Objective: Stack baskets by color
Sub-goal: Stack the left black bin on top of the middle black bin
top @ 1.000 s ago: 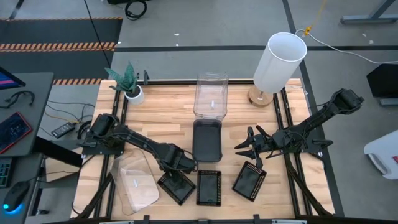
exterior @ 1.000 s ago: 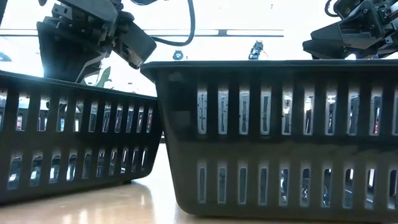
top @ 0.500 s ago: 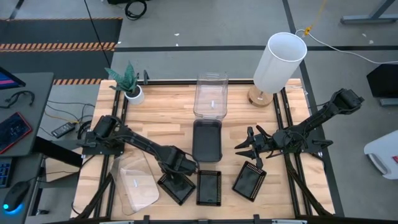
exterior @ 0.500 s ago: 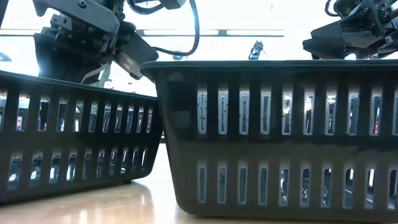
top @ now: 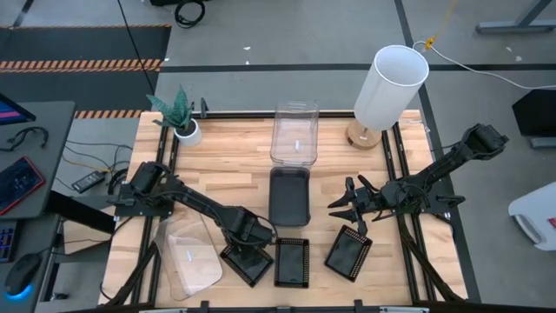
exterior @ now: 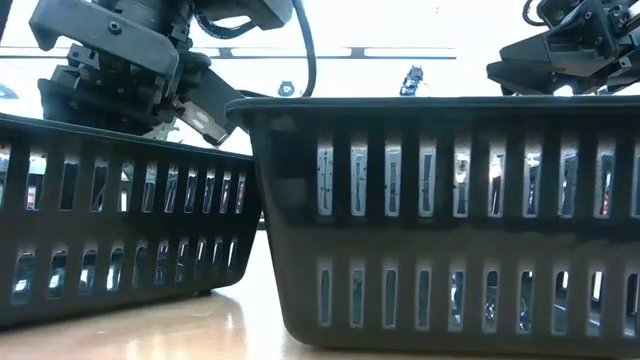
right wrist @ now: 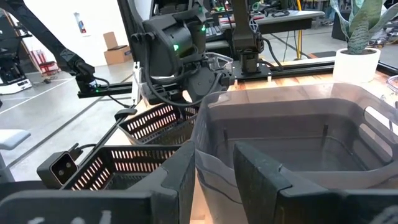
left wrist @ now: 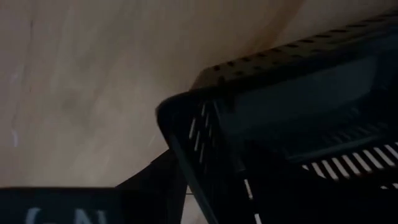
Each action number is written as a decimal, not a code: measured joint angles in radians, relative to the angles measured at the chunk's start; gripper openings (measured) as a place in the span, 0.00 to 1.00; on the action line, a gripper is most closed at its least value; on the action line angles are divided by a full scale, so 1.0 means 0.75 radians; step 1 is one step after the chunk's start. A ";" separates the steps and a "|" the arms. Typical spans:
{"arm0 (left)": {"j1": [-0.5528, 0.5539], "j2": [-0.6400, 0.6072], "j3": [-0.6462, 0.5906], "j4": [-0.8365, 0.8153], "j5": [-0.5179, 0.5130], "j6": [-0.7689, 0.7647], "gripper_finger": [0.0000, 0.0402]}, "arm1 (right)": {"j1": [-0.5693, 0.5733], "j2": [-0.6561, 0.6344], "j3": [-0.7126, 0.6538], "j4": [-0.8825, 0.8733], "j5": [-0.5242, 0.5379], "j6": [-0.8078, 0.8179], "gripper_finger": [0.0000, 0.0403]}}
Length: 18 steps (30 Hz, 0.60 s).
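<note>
Stacking judged barely begun. Near table (top: 226, 174) edge: three black mesh trays (top: 292, 262) seen lying separately, none nested. Left gripper (top: 246, 246) positioned over leftmost mesh tray (top: 244, 263), rim between its fingers; grip state cannot be told. Clear basket (top: 190, 256) lying at near left corner. Right gripper (top: 340, 209) pinching rim of grey basket (top: 288, 195) at centre. Second clear basket (top: 294, 132) at far edge. Colour sorting left undone.

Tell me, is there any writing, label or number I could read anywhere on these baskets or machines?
None can be read.
Left gripper: pale marks on its dark body, cut off and too blurred to read.
Right gripper: faint marks at its body's lower edge, unreadable.
Baskets, lamp: no text visible.
</note>
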 joint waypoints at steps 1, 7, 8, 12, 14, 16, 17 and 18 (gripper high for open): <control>-0.003 0.000 0.000 0.000 -0.004 0.003 0.36 | 0.000 0.000 0.000 0.000 0.000 0.000 0.28; -0.004 0.000 0.000 0.015 -0.043 0.006 0.17 | 0.000 0.000 0.000 0.000 0.000 -0.001 0.28; -0.004 0.000 0.000 0.016 -0.050 0.006 0.14 | 0.001 0.000 0.000 0.000 0.000 -0.002 0.28; -0.001 -0.002 0.001 0.022 -0.079 0.007 0.03 | 0.000 0.000 0.000 0.000 0.000 -0.011 0.28; 0.002 -0.003 0.002 0.028 -0.082 0.007 0.02 | 0.000 0.000 0.000 0.000 0.000 -0.011 0.28; 0.006 -0.003 0.002 0.031 -0.082 0.006 0.03 | 0.000 0.000 0.000 0.000 0.000 -0.010 0.28; 0.006 -0.003 0.002 0.031 -0.084 0.007 0.04 | 0.000 0.000 0.000 0.000 0.000 -0.011 0.28; 0.008 -0.003 0.002 0.031 -0.084 0.011 0.04 | 0.000 0.000 0.000 0.000 0.000 -0.011 0.28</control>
